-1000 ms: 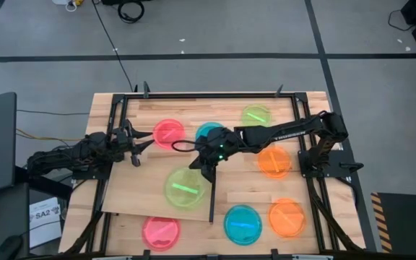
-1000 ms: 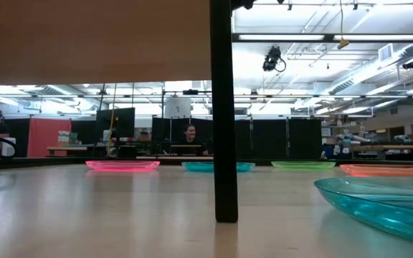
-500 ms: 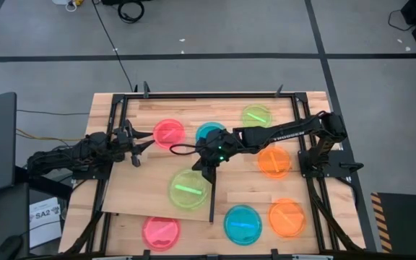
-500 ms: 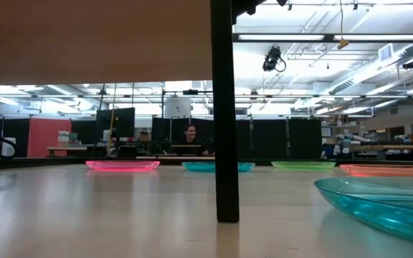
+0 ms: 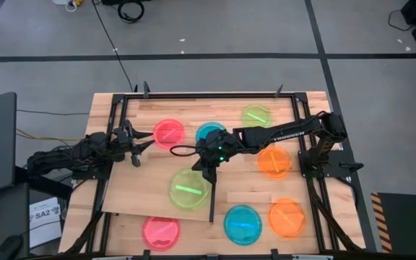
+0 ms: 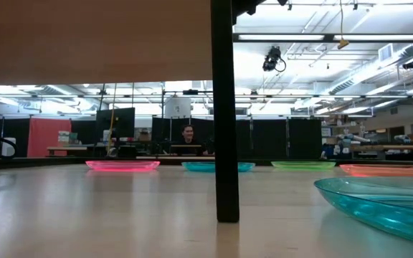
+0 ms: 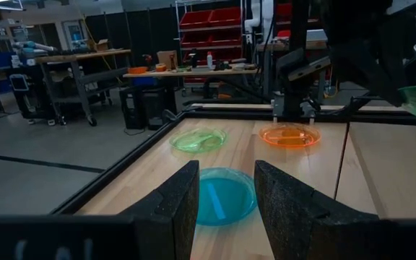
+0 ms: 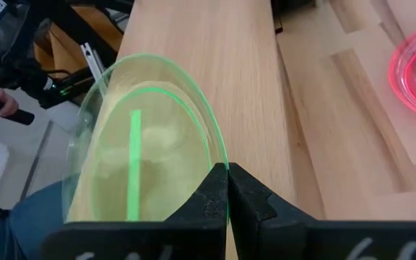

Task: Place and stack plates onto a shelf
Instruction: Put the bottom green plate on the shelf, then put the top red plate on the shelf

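While the right gripper (image 5: 206, 172) pinches the round translucent green plastic plate (image 5: 188, 189) by its rim above the pale plywood shelf (image 5: 132, 191), level it before releasing; left gripper (image 5: 137, 146) waits, fingers apart.

My two dark jointed arms, left arm (image 5: 71, 157) matte black, right arm (image 5: 280, 134) with white lettering along one link, green light glowing at its wrist, black cable looping beside it

Eight plates (image 5: 189, 189), one shelf (image 5: 143, 189), two arms.
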`<state>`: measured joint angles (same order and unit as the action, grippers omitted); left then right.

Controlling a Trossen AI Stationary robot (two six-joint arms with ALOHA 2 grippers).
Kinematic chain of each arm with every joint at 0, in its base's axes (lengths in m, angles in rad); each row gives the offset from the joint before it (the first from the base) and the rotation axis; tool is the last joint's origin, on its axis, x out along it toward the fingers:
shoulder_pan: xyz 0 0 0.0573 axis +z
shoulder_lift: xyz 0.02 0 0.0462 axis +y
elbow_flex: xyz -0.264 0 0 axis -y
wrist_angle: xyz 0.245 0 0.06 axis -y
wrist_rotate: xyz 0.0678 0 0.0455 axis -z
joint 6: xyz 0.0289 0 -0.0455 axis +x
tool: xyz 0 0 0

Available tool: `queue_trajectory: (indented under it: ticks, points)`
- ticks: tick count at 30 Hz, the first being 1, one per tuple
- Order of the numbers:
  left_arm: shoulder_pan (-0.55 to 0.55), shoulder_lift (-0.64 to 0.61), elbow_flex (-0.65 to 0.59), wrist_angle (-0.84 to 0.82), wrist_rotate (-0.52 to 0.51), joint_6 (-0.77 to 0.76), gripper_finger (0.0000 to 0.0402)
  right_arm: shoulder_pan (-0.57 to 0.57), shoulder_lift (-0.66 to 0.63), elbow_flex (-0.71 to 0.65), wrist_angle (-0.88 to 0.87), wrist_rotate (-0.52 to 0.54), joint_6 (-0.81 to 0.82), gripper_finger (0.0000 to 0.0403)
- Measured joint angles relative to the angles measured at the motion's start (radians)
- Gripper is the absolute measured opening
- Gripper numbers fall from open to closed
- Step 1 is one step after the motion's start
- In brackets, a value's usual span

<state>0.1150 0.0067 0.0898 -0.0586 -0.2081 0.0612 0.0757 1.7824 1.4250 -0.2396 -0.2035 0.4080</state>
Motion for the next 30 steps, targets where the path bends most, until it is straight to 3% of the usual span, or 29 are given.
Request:
queue_trajectory:
  ticks: [11,30]
  points:
    - [0.000,0.000,0.000,0.000,0.000,0.000,0.0142,0.000,0.000,0.000,0.004,0.000,0.000,0.0030]
    - [0.000,0.000,0.000,0.000,0.000,0.000,0.0142,0.000,-0.002,0.000,0.005,0.000,0.000,0.0033]
